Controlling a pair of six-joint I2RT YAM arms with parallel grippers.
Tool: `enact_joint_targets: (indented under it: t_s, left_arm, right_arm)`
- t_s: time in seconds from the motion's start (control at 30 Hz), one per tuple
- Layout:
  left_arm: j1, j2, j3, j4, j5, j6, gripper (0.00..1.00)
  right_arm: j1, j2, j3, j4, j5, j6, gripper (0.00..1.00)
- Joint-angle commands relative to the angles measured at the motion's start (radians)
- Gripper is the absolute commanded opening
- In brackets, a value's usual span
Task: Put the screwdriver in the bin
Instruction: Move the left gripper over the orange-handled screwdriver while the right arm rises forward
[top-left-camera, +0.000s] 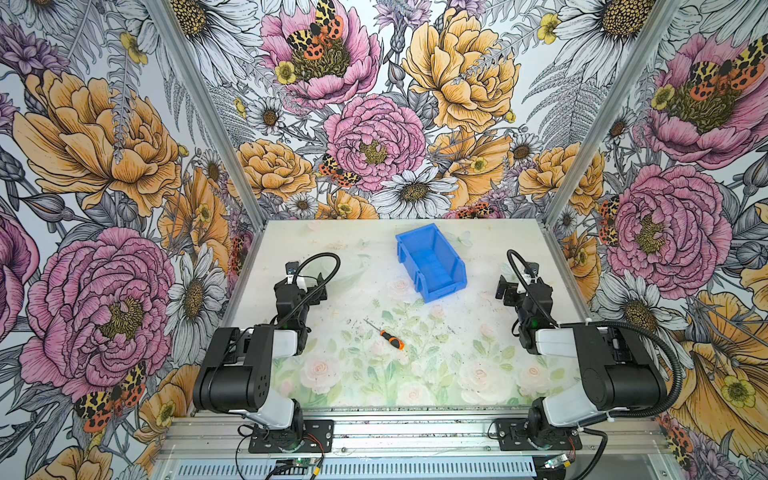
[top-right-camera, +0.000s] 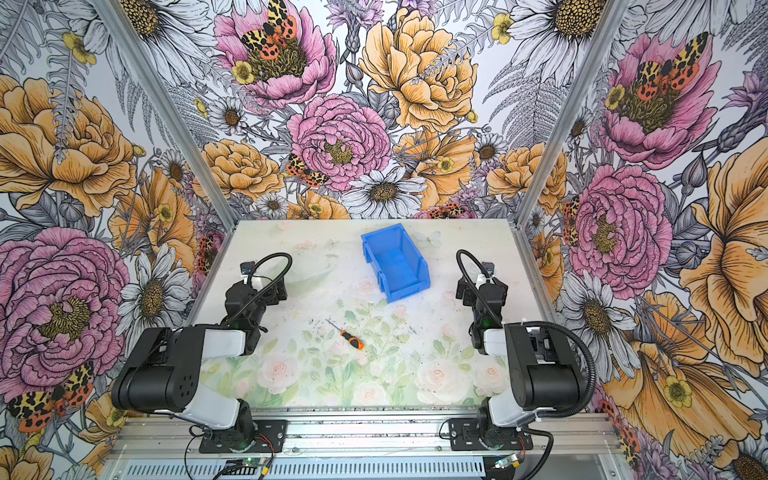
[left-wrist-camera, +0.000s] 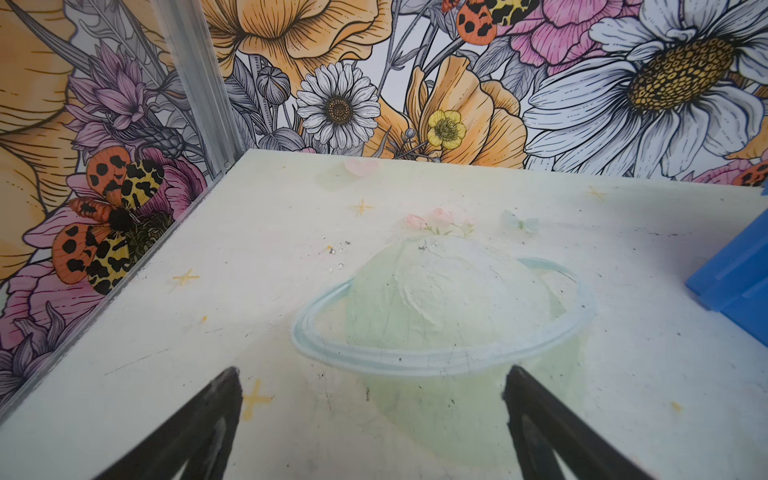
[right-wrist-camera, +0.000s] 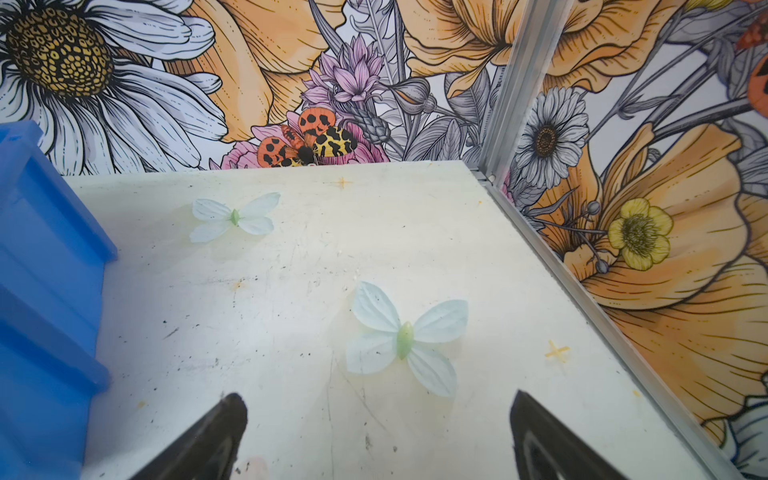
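The screwdriver (top-left-camera: 392, 338) (top-right-camera: 353, 340), with an orange-and-black handle and a thin dark shaft, lies flat near the middle of the table in both top views, shaft pointing to the back left. The blue bin (top-left-camera: 434, 266) (top-right-camera: 397, 262) stands behind it with nothing inside; its side shows in the wrist views (left-wrist-camera: 739, 270) (right-wrist-camera: 41, 291). My left gripper (top-left-camera: 307, 276) (top-right-camera: 266, 277) (left-wrist-camera: 374, 372) hovers open at the left, well apart from the screwdriver. On the bin's right, my right gripper (top-left-camera: 515, 280) (top-right-camera: 476, 279) (right-wrist-camera: 379, 397) is open too. Neither holds anything.
Flower-printed walls (top-left-camera: 124, 166) with aluminium corner posts (top-left-camera: 199, 104) close the table on the left, back and right. The tabletop (top-left-camera: 415, 374) carries a flat print of roses, butterflies and a ringed planet. Both arm bases sit on a rail (top-left-camera: 415, 424) at the front edge.
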Motion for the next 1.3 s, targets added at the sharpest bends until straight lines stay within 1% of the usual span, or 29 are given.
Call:
enact_joint_targets:
  t_s: [0.0, 0.1, 0.2, 0.27, 0.37, 0.47, 0.57, 0.67, 0.77, 0.87, 0.93, 1.1, 1.2, 1.27]
  left_arm:
    - [0.018, -0.068, 0.054, -0.131, -0.019, -0.028, 0.99]
    - [0.027, -0.108, 0.075, -0.235, -0.002, -0.044, 0.99]
    - [0.023, -0.138, 0.073, -0.275, -0.021, -0.058, 0.99]
    - [0.012, -0.150, 0.096, -0.323, -0.043, -0.058, 0.99]
    - [-0.006, -0.170, 0.121, -0.391, -0.080, -0.051, 0.99]
    - [-0.042, -0.185, 0.136, -0.431, -0.170, -0.041, 0.98]
    - [-0.102, -0.204, 0.148, -0.466, -0.245, -0.016, 0.99]
    - [-0.153, -0.222, 0.172, -0.525, -0.257, -0.008, 0.99]
    - [-0.178, -0.252, 0.191, -0.584, -0.249, -0.034, 0.99]
    - [-0.181, -0.288, 0.218, -0.658, -0.203, -0.104, 0.99]
    - [-0.180, -0.300, 0.260, -0.755, -0.175, -0.156, 0.99]
    - [-0.180, -0.332, 0.371, -1.018, -0.174, -0.267, 0.99]
    - [-0.186, -0.368, 0.395, -1.100, -0.131, -0.301, 0.99]
    - [-0.210, -0.397, 0.411, -1.158, -0.131, -0.329, 0.99]
  right_arm:
    - [0.002, -0.074, 0.041, -0.089, -0.053, -0.012, 1.00]
    - [0.005, -0.133, 0.053, -0.172, -0.047, 0.001, 0.99]
    - [0.022, -0.185, 0.078, -0.282, -0.040, 0.011, 0.99]
    - [0.045, -0.226, 0.095, -0.364, -0.035, 0.022, 0.99]
    - [0.103, -0.289, 0.108, -0.474, 0.008, 0.026, 1.00]
    - [0.161, -0.343, 0.131, -0.607, 0.058, 0.026, 0.99]
    - [0.203, -0.387, 0.167, -0.739, 0.102, 0.068, 0.99]
    - [0.227, -0.424, 0.197, -0.826, 0.134, 0.151, 0.99]
    - [0.245, -0.462, 0.200, -0.847, 0.143, 0.223, 0.99]
    - [0.257, -0.486, 0.214, -0.881, 0.163, 0.286, 0.99]
    - [0.263, -0.490, 0.233, -0.909, 0.158, 0.308, 1.00]
    - [0.284, -0.454, 0.302, -0.985, 0.099, 0.310, 1.00]
    - [0.297, -0.412, 0.343, -1.023, 0.048, 0.301, 0.99]
    - [0.307, -0.383, 0.371, -1.048, 0.009, 0.286, 0.99]
